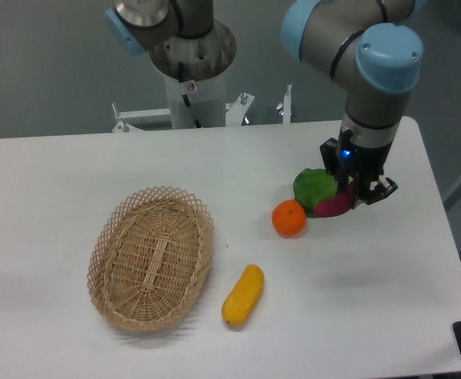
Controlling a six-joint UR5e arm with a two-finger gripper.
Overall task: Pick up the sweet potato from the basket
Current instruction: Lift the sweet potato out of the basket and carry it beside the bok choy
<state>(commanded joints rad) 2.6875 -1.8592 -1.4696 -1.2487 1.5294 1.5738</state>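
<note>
The tan wicker basket (151, 257) lies at the left of the white table with nothing in it. The magenta-purple sweet potato (333, 204) is outside the basket, over the right of the table, near a green leafy vegetable (316, 188) and a round orange (289, 219). My gripper (360, 194) points down over the sweet potato's right end. Its fingers close around that end, and the tuber sticks out to the left, well above the table. The tuber does not touch the table.
A yellow oblong fruit (243, 295) lies just right of the basket, near the front. The arm's base column (193, 79) stands at the back centre. The table's right edge is close to the gripper.
</note>
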